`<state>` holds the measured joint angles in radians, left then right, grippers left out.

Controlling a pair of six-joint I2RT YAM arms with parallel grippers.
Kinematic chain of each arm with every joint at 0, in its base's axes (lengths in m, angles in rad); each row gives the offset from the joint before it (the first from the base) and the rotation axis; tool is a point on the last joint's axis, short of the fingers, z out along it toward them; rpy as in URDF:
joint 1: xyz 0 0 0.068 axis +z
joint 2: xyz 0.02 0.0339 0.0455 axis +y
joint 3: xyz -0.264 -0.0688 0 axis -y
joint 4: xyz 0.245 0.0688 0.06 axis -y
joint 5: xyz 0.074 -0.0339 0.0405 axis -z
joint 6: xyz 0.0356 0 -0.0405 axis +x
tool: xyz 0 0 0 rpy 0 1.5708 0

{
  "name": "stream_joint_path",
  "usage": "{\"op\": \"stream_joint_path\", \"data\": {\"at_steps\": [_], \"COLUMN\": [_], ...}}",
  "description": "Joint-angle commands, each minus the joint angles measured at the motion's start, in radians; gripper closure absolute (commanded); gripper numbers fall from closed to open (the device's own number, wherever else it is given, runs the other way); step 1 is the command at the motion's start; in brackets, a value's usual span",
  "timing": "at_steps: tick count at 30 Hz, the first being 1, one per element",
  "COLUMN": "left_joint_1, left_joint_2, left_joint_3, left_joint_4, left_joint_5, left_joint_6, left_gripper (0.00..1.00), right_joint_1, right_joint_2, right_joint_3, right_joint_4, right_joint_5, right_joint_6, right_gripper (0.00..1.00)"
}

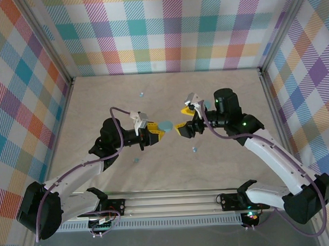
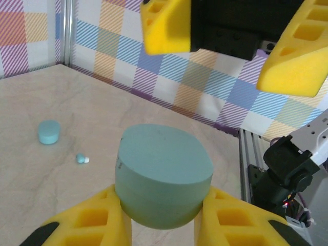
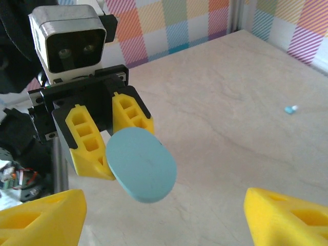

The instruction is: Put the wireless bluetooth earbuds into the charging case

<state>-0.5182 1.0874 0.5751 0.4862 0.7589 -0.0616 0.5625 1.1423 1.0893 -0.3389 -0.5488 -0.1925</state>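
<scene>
Clamping the charging case [image 2: 164, 179], left gripper [image 1: 157, 133] faced right gripper [image 1: 182, 129], whose jaws stood apart; it should centre on that case before closing.

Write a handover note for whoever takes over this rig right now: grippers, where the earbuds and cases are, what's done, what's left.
Left gripper: shut on a case, held off the table.
Right gripper: open, empty, facing that case.
Second case lies farther out, with the far bud well to its left. Nearer the arms lie the left bud and the right bud.
Done: one case picked up; it looks closed.
Left: open the case and seat the buds.
</scene>
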Motion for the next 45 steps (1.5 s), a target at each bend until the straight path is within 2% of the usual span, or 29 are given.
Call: {"op": "stream_joint_path", "data": {"at_steps": [1, 6, 18, 23, 29, 33, 35, 38, 45], "left_joint_1": [0.012, 0.012, 0.011, 0.010, 0.009, 0.008, 0.009, 0.009, 0.009], "left_joint_2": [-0.006, -0.004, 0.022, 0.027, 0.026, 0.015, 0.012, 0.009, -0.011], "left_joint_3": [0.051, 0.077, 0.143, 0.157, 0.163, 0.159, 0.158, 0.157, 0.147], "left_joint_4": [0.047, 0.029, -0.022, -0.056, -0.084, -0.087, -0.089, -0.090, -0.101], "left_joint_5": [0.063, 0.102, 0.155, 0.167, 0.178, 0.174, 0.174, 0.174, 0.171], "left_joint_6": [-0.044, -0.059, -0.053, -0.034, -0.018, -0.014, -0.011, -0.009, -0.003], "left_gripper": [0.86, 0.86, 0.86, 0.86, 0.87, 0.87, 0.87, 0.87, 0.88], "right_joint_1": [-0.004, -0.004, 0.004, 0.004, 0.004, 0.004, 0.004, 0.004, 0.001], "right_joint_2": [0.022, 0.042, 0.091, 0.118, 0.143, 0.152, 0.156, 0.159, 0.165], "right_joint_3": [0.021, 0.015, 0.043, 0.075, 0.103, 0.119, 0.125, 0.132, 0.153], "right_joint_4": [0.073, 0.097, 0.057, 0.062, 0.051, 0.029, 0.028, 0.031, 0.032], "right_joint_5": [-0.099, -0.177, -0.273, -0.279, -0.294, -0.301, -0.302, -0.282, -0.126], "right_joint_6": [0.046, -0.039, -0.224, -0.208, -0.194, -0.180, -0.160, -0.136, -0.088], "right_gripper": [0.18, 0.14, 0.15, 0.27, 0.47, 0.54, 0.54, 0.47, 0.41]}}
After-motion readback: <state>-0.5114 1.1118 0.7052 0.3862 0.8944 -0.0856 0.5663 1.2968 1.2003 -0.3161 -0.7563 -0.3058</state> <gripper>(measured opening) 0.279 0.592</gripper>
